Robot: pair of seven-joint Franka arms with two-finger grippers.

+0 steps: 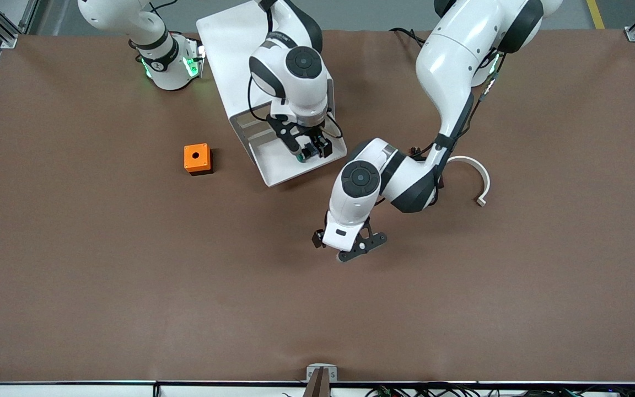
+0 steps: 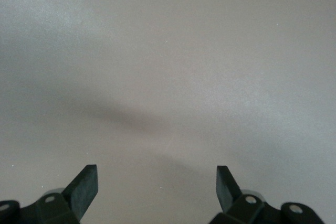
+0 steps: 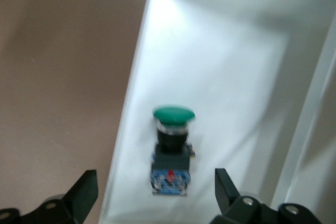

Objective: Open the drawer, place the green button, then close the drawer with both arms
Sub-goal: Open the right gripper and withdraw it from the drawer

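Brown covering spans the table (image 1: 102,264). The white cabinet (image 1: 229,49) is largely hidden by the right arm (image 1: 290,66); its pulled-out drawer (image 1: 287,173) shows only partly. The left arm (image 1: 450,71) waits, left gripper (image 2: 157,182) spread over bare table. The right gripper (image 3: 156,187), fingers apart and cut off by the frame, hangs over the drawer, where the button (image 3: 172,148) lies loose, blurred, its green cap visible.
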